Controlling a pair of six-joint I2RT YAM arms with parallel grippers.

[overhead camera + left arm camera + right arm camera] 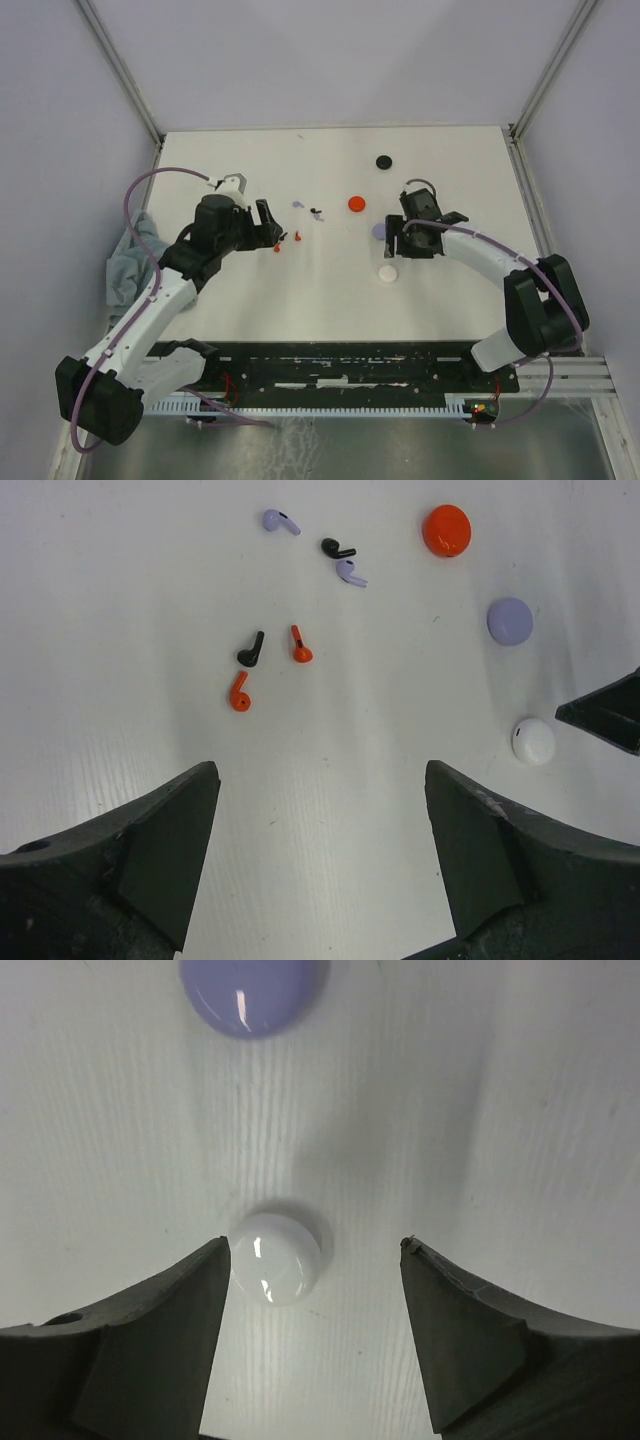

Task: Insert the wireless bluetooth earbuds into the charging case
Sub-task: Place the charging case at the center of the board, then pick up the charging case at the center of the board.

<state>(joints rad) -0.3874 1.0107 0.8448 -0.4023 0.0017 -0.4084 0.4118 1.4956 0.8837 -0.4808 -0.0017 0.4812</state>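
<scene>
Several tiny earbuds lie loose on the white table ahead of my left gripper point(321, 775), which is open and empty above bare table. There are two red earbuds point(239, 692) point(300, 646), two black earbuds point(251, 650) point(338, 549) and two lavender earbuds point(280, 521) point(351, 573). My right gripper point(315, 1248) is open over the round white charging case point(275, 1258), which rests on the table close to the left finger, not gripped. The lavender case point(252, 995) lies just beyond it. In the top view the white case point(388, 272) sits beside the right gripper point(400, 243).
A red case point(356, 203) lies mid-table and a black case point(383, 161) sits farther back. A grey cloth point(130, 262) is bunched at the table's left edge. White walls enclose the table on three sides.
</scene>
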